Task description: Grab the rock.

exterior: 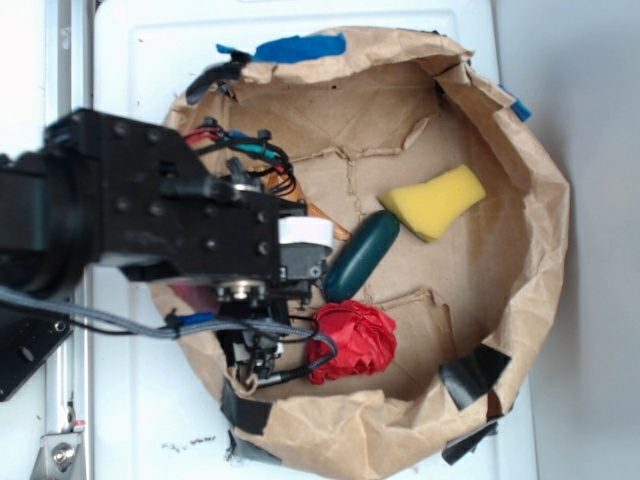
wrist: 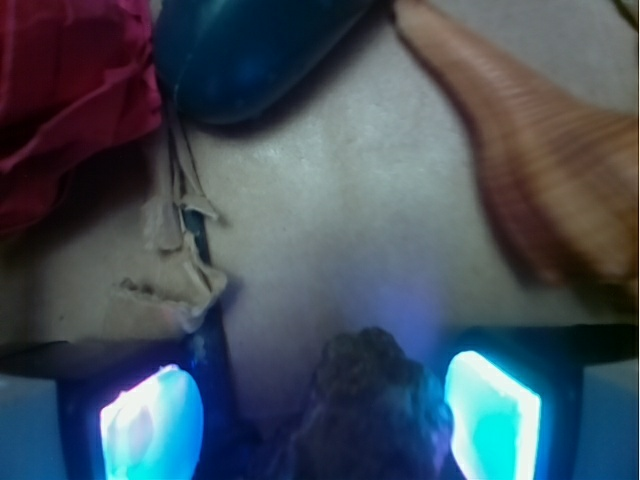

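Observation:
The rock (wrist: 375, 410), a rough dark grey-brown lump, lies on the brown paper floor at the bottom of the wrist view, between my two glowing fingers. My gripper (wrist: 320, 415) is open. The right finger (wrist: 492, 415) stands close beside the rock, and the left finger (wrist: 150, 425) is a clear gap away. In the exterior view the gripper (exterior: 255, 360) reaches down at the lower left inside the paper bowl, and the arm hides the rock there.
A dark green oblong object (exterior: 362, 256) and a red crumpled cloth (exterior: 355, 340) lie just ahead of the gripper. A tan spiral shell (wrist: 540, 170) is at the right in the wrist view. A yellow sponge (exterior: 435, 200) sits farther off. Raised paper walls (exterior: 540, 230) ring everything.

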`<state>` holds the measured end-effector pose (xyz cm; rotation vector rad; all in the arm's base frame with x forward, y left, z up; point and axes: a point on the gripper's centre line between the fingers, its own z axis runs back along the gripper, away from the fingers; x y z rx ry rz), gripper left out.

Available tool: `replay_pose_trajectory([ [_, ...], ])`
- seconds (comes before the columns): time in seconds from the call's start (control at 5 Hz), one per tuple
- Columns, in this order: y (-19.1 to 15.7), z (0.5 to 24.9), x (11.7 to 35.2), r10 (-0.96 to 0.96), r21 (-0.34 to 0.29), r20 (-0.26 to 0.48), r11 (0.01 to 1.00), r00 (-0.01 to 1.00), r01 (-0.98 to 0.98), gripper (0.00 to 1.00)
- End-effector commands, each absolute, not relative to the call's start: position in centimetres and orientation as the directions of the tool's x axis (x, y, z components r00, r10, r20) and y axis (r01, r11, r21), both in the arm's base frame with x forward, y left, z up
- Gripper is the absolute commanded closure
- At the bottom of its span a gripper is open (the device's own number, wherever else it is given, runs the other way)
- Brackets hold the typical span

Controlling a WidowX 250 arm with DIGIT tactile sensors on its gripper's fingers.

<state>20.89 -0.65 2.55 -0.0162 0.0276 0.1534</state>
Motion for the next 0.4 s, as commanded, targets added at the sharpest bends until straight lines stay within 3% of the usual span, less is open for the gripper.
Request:
replay_pose_trajectory([
  [0.0,-0.72,2.68,21.55,0.167,-0.031,-0.002,0.985,0.986,-0.167,1.0],
  [0.2,-0.66,3.28,21.27,0.158,-0.041,0.001,0.987,0.987,-0.158,1.0],
])
